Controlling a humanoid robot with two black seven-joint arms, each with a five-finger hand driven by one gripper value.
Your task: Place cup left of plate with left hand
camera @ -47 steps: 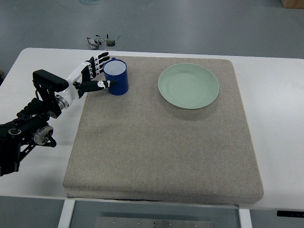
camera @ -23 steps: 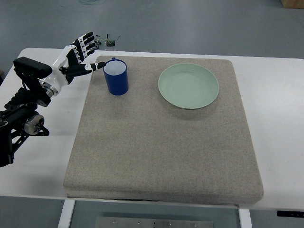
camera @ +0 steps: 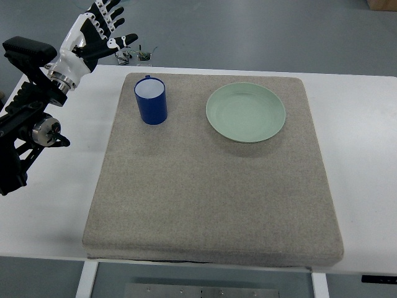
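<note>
Cup (camera: 151,100), dark blue with a pale inside, stands upright on the grey mat (camera: 211,186) near its far left corner, left of the pale green plate (camera: 245,112) and well apart from it. No label or writing can be read on either. The left robot hand (camera: 97,28) hovers beyond the desk (camera: 360,155) edge, up and left of the cup, fingers spread wide, holding and touching nothing.
</note>
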